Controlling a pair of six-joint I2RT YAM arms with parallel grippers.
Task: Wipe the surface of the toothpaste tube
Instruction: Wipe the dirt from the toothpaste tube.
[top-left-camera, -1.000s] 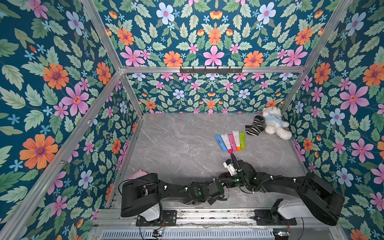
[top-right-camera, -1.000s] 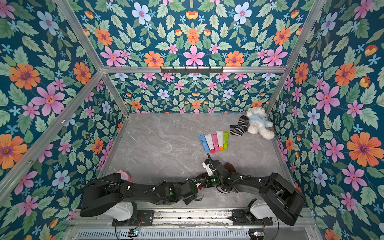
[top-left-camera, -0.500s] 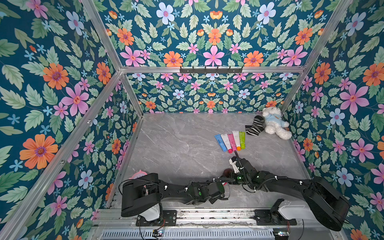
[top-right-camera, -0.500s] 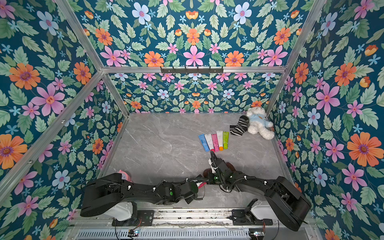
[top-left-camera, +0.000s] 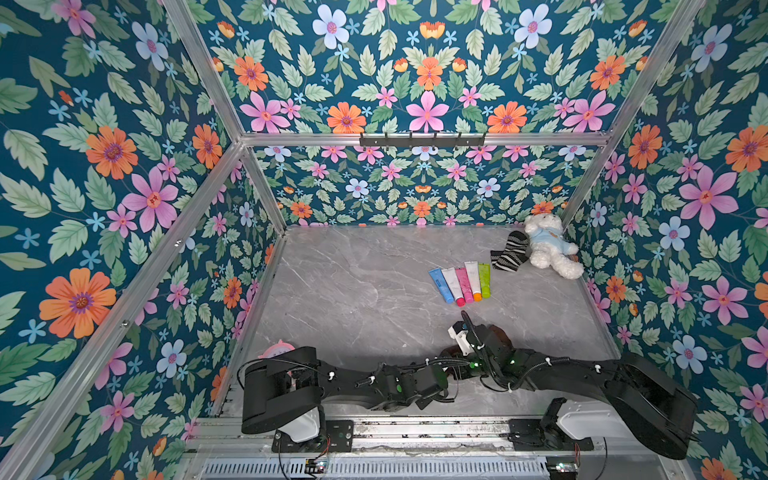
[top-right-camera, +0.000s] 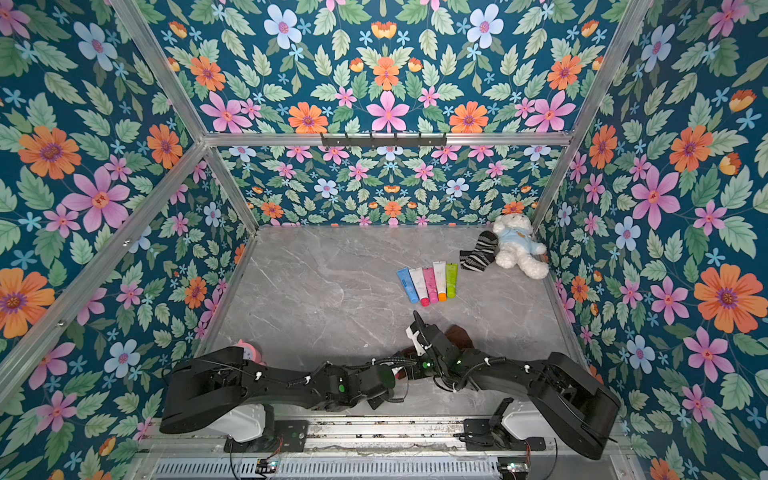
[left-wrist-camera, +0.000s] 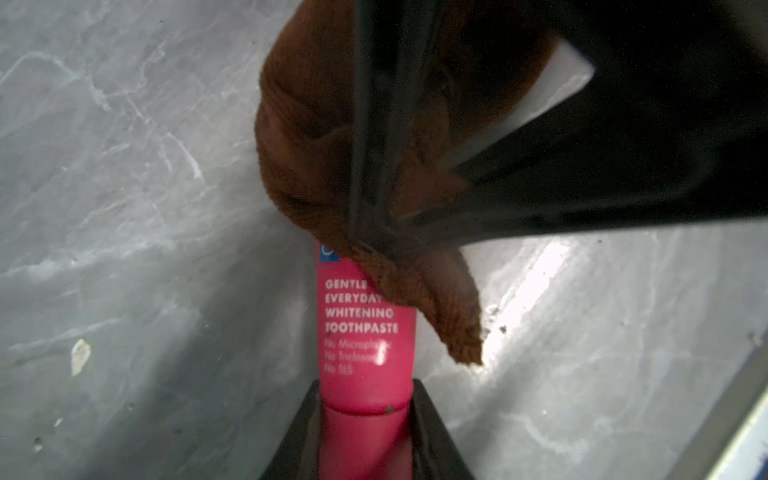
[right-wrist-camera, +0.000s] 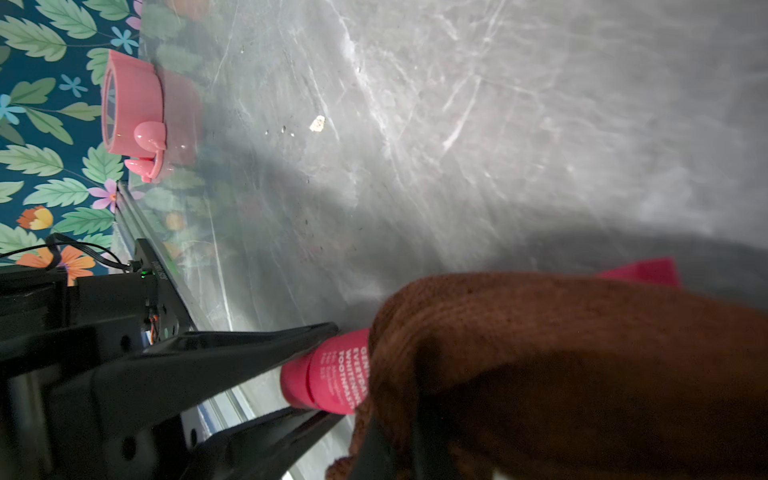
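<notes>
Flowered walls (top-left-camera: 415, 187) close the grey marble tabletop (top-left-camera: 353, 291) on its left, far and right sides, and a metal rail (top-left-camera: 415, 432) carrying both arm bases runs along the near edge. The broadest open marble lies across the middle and the far left. On the right, a row of five coloured tubes (top-left-camera: 461, 282) lies side by side, with a striped sock (top-left-camera: 509, 253) and a white teddy bear (top-left-camera: 546, 249) beyond it in the far right corner. A pink clock (right-wrist-camera: 133, 108) stands by the left wall near the rail, and a pale fleck (right-wrist-camera: 317, 123) sits on the marble.

The arms meet low over the near edge, right of the middle. There the left pincer (left-wrist-camera: 365, 395) is set narrow, its two fingers clamped on the cap end of the pink toothpaste tube (left-wrist-camera: 365, 332). The right pincer (left-wrist-camera: 374, 232) is pinched tight on a brown cloth (left-wrist-camera: 316, 145), which is draped over the tube's upper body and touches it. The tube's flat tail shows past the cloth. I cannot tell whether the tube rests on the marble.
</notes>
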